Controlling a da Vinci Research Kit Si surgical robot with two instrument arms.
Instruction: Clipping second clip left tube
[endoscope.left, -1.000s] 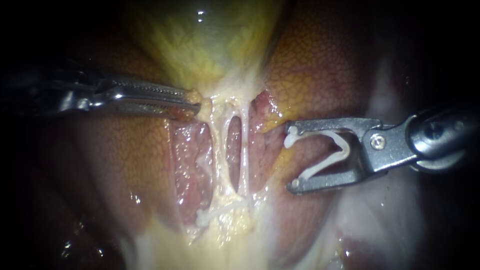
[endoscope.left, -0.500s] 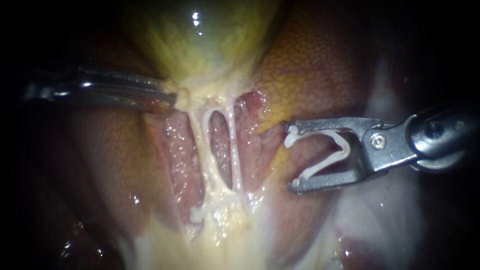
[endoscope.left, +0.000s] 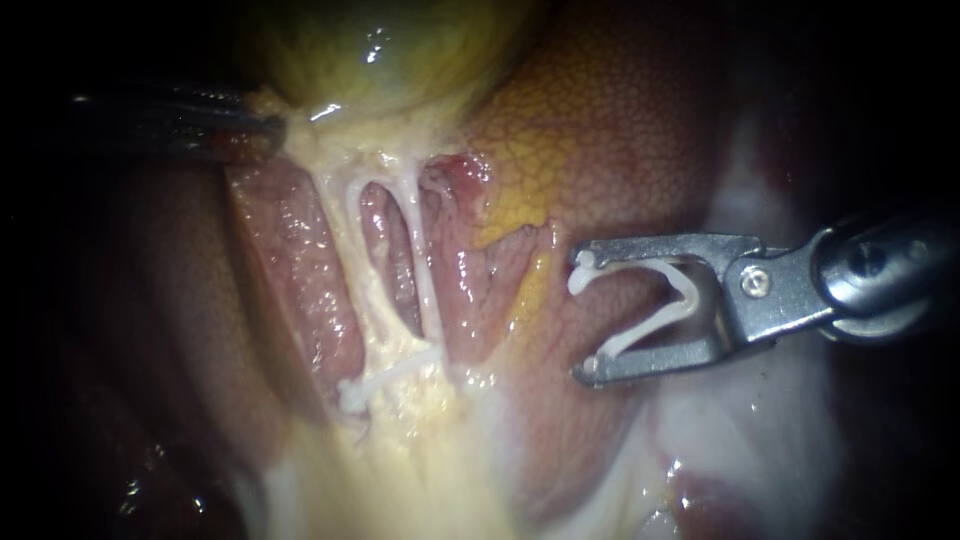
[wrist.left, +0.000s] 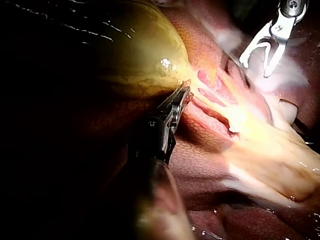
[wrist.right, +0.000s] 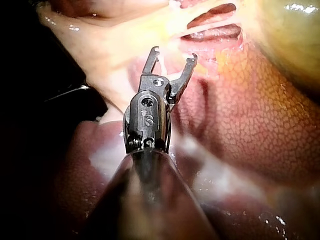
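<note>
The liver (endoscope.left: 640, 130) fills most of the endoscope view, mottled red-brown around and below the gallbladder (endoscope.left: 390, 60). The gallbladder is a glossy yellow-green sac at the top of that view. In the left wrist view it (wrist.left: 135, 55) bulges just beyond the left instrument's tip.

The left instrument (endoscope.left: 262, 128) comes in dim from the left. Its jaws are closed on the gallbladder at the neck, on the pale yellow edge; the left wrist view (wrist.left: 184, 94) shows the same hold. The right instrument (endoscope.left: 582, 315) hangs below and well to the right of the gallbladder, over liver and touching neither tube. Its jaws stand wide apart and carry a white loaded clip (endoscope.left: 672, 300), one leg along each jaw, mouth turned toward the tubes. The right wrist view (wrist.right: 174, 54) also shows the spread jaws, with the gallbladder (wrist.right: 295, 35) off to one side.

Two thin whitish tubes run down from the gallbladder's neck, stretched taut with a dark slit between them. The left tube (endoscope.left: 352, 250) is the thicker; the right tube (endoscope.left: 422, 270) runs just beside it. A placed clip (endoscope.left: 385, 375), white and shut, crosses the left tube at the end farthest from the gallbladder.
</note>
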